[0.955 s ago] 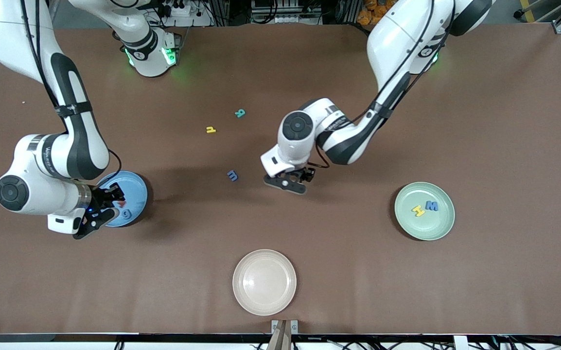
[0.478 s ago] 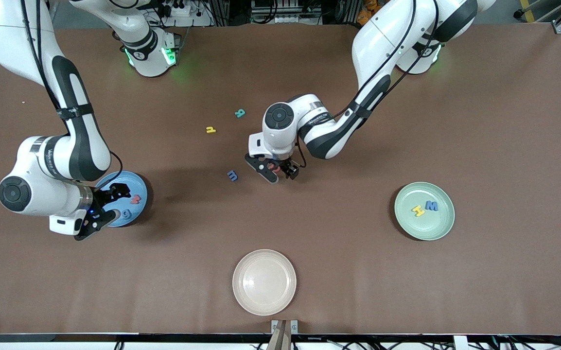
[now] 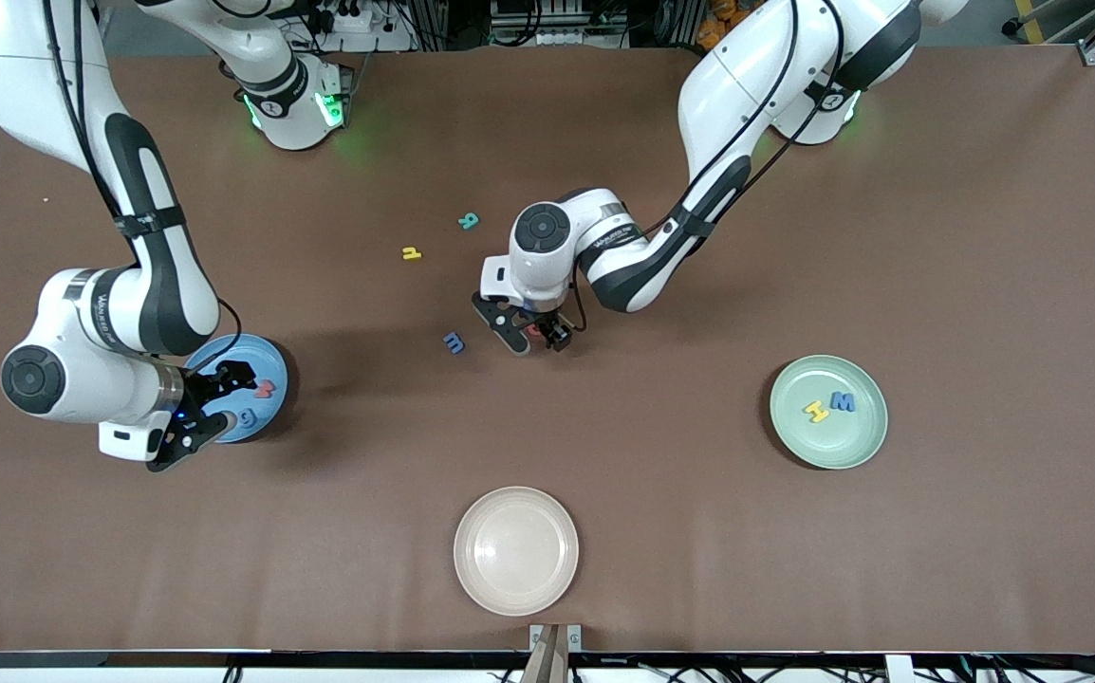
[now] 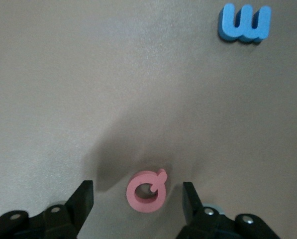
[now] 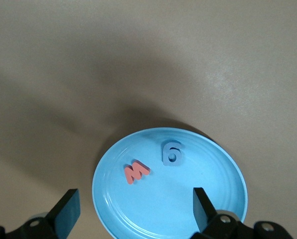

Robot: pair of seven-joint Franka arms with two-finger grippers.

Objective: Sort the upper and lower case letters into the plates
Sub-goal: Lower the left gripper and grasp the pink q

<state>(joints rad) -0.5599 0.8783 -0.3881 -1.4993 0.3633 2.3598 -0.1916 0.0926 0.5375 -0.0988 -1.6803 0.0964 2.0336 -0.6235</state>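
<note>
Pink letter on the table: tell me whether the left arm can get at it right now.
Probably yes. The left end effector hangs right over the pink letter, jaws open on either side of it, with nothing between; the blue letter lies well apart.

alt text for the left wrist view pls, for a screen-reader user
The left gripper is open low over the brown table, its two dark fingers either side of a small pink letter lying flat, not touching it. A blue letter m lies flat on the table farther off.

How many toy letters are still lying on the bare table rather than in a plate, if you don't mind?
4: teal letter, yellow letter, blue letter, and pink letter between the left gripper's open fingers.
</note>
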